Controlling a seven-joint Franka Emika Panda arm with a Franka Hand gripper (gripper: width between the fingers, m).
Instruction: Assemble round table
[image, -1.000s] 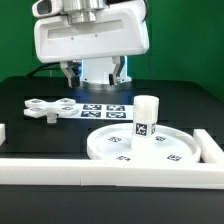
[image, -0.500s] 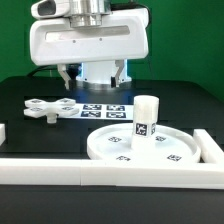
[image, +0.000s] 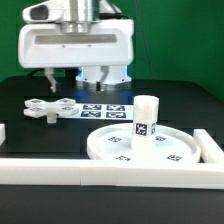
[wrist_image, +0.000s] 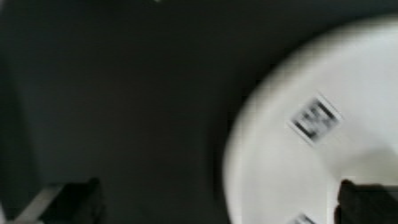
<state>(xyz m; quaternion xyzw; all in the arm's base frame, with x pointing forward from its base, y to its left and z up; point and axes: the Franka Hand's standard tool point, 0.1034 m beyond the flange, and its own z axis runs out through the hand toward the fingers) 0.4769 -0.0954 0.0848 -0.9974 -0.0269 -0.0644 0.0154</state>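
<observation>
The large white round disc (image: 108, 142) lies on the black table at the exterior view's right front. The short cylindrical leg (image: 146, 117) stands upright on it. The flat cross-shaped base (image: 48, 108) lies apart on the table at the exterior view's left. My gripper (image: 78, 77) hangs well above the table behind these parts, open and empty. In the blurred wrist view the disc's rim and one tag (wrist_image: 320, 115) show, and my gripper (wrist_image: 217, 205) has its jaws wide apart over the black table beside the disc's edge.
The marker board (image: 105, 110) lies flat between the base and the disc. White border rails run along the front (image: 100, 172), the exterior view's right (image: 211, 150) and the left (image: 3, 131). The arm's white and blue mount (image: 103, 72) stands behind.
My gripper has moved toward the exterior view's left, still open and empty. The disc, leg and base have not moved.
</observation>
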